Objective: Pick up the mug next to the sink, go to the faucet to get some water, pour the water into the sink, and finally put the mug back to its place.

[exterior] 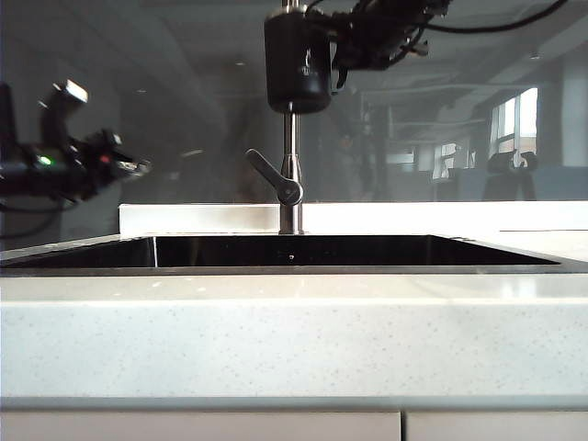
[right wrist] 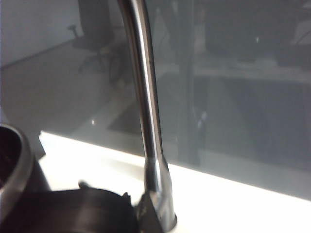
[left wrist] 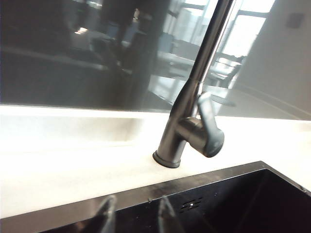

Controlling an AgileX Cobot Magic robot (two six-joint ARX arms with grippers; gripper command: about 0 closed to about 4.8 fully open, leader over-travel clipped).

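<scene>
1. Two arms are in play. The right gripper point(exterior: 342, 57) reaches in from the upper right of the exterior view and is clamped on the mug point(exterior: 298, 62), which hangs upright high over the sink point(exterior: 294, 251), in front of the faucet point(exterior: 290, 156) pipe.
2. The left gripper point(left wrist: 134, 216) hovers over the sink's rear rim; its fingers point(left wrist: 106, 216) stand slightly apart, holding nothing.
3. The faucet's lever handle point(left wrist: 210, 127) lies beyond those fingertips, toward the faucet base, slanting up from its hub; the left arm is nearer to it.
4. Judged next: the lever must be turned to fill the mug.
</scene>
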